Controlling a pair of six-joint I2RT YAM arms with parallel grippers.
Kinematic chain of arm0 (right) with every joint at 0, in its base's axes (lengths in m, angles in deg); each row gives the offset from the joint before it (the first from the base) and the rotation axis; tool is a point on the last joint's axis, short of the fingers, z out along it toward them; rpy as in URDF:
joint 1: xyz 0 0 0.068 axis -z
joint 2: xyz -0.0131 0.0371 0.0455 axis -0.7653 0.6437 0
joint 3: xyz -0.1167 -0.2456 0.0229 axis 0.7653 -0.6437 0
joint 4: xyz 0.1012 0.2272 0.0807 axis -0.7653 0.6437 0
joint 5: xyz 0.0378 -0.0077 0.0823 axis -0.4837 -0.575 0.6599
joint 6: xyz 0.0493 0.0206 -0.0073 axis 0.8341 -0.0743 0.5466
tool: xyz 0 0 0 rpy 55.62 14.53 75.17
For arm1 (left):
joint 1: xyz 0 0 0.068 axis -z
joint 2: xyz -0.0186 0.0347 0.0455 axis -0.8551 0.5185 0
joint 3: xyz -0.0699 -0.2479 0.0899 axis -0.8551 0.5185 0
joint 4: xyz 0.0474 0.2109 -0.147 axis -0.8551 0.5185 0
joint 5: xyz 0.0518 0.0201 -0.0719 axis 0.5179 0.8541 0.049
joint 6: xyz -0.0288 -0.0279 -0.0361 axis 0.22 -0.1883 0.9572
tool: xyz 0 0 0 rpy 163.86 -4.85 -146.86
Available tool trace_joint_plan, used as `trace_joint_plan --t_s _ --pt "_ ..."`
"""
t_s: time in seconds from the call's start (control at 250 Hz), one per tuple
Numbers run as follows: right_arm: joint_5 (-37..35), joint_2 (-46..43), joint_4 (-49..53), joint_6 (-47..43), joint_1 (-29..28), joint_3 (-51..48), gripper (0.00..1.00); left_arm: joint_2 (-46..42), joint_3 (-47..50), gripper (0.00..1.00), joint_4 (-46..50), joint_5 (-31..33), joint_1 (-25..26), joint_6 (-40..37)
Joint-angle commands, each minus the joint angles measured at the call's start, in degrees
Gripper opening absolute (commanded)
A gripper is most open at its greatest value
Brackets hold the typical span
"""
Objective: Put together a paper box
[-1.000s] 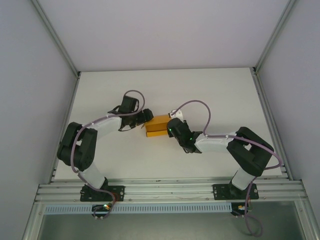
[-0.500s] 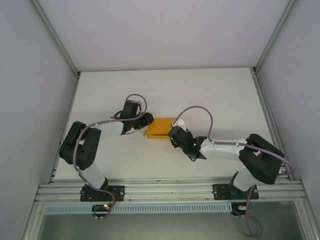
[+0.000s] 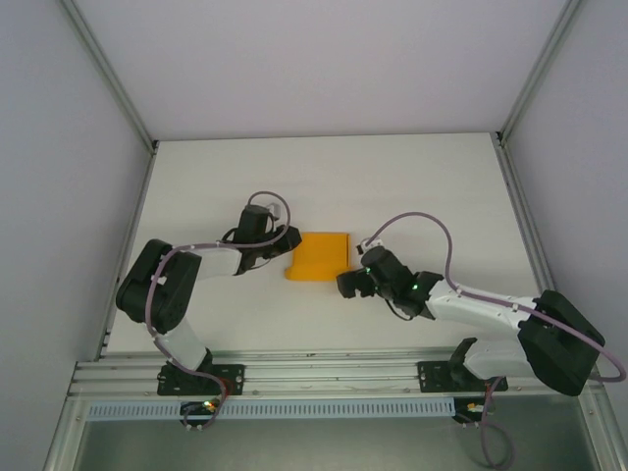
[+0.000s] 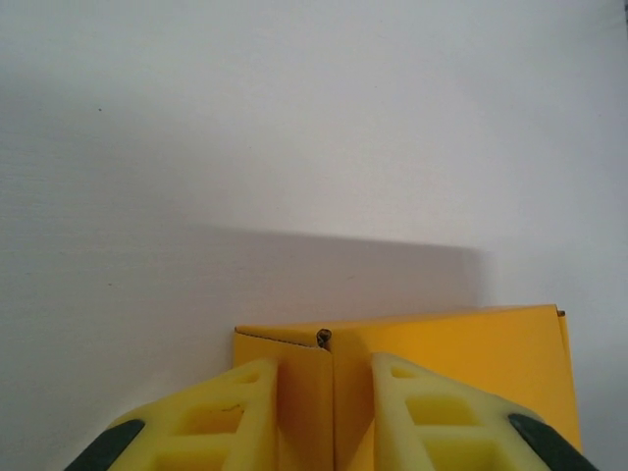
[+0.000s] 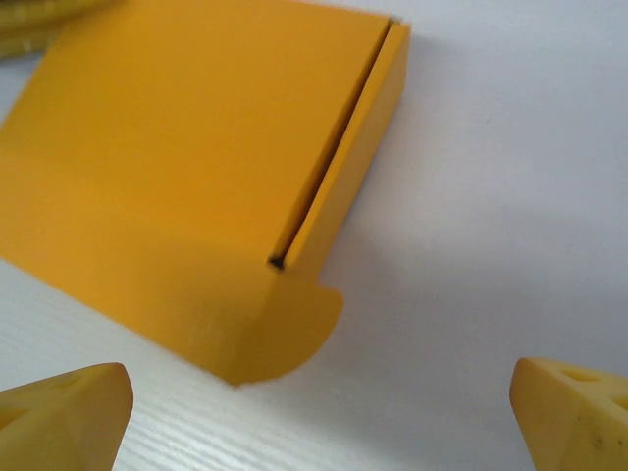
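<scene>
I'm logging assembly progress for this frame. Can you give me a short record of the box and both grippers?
box: paper box, folded up with its lid down, resting on the table
loose part: rounded tab sticking out at one corner
left gripper: closed on the box's edge
right gripper: open, close to the box, not touching it
</scene>
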Motion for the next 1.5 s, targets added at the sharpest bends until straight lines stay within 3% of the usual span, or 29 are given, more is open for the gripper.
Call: trace_joint_plan --t_s 0.0,0.128,0.216,0.383,0.511,0.595,0.775,0.831,0.962,1.078,1.122,1.25,1.302,1.39,1.437,1.493 --pt "12.4 0.0 -5.7 5.7 5.9 0.8 1.00 3.2 4.8 0.22 0.3 -0.5 -0.7 -1.6" --pt "18.9 4.8 -7.2 8.8 11.4 4.4 1.00 5.8 9.8 0.22 -12.0 -5.5 -3.8 4.1" --pt "20.4 9.9 -6.5 9.1 12.7 8.1 1.00 10.4 12.6 0.17 -24.1 -9.8 -6.8 10.1" --pt "27.1 20.3 -8.8 12.2 14.1 15.2 1.00 20.8 16.2 0.17 -46.7 -14.5 -9.6 19.5" --pt "35.4 27.2 -13.7 15.4 14.4 19.0 1.00 24.5 16.1 0.17 -51.4 -15.7 -10.2 21.6" --pt "39.8 30.5 -16.1 17.5 14.3 20.8 0.92 23.5 16.4 0.17 -51.1 -15.3 -10.2 20.7" --pt "42.6 31.4 -20.6 20.5 14.5 20.4 0.54 20.2 16.3 0.18 -45.8 -14.3 -10.3 17.8" --pt "41.4 29.7 -18.8 19.9 14.8 20.1 0.49 19.2 16.4 0.21 -44.9 -14.1 -10.3 17.2" --pt "40.7 25.9 -15.7 19.6 15.8 19.6 0.41 15.9 15.2 0.37 -43.8 -15.7 -10.2 15.7" --pt "39.5 22.8 -12.0 21.2 17.5 19.4 0.41 9.4 13.5 0.84 -42.6 -17.7 -9.6 12.4" --pt "38.4 21.9 -10.1 23.1 18.6 19.3 0.41 6.0 13.0 1.00 -41.0 -17.8 -9.4 10.1" --pt "42.0 21.3 -5.4 31.9 23.8 19.6 0.42 -5.6 9.4 1.00 -26.6 -16.2 -7.2 -3.9" --pt "45.1 21.2 -4.8 34.8 25.5 19.9 0.42 -10.4 6.2 1.00 -13.8 -10.8 -4.5 -14.5" --pt "48.3 21.2 -0.6 36.5 28.1 21.8 0.42 -17.7 -0.7 1.00 7.5 5.4 6.4 -37.4" --pt "49.7 21.3 3.3 36.3 29.3 23.4 0.43 -19.8 -1.8 1.00 11.3 13.1 12.0 -48.3" --pt "50.8 21.3 6.5 36.5 30.4 25.0 0.47 -21.8 -0.5 1.00 10.4 14.8 15.2 -57.5"
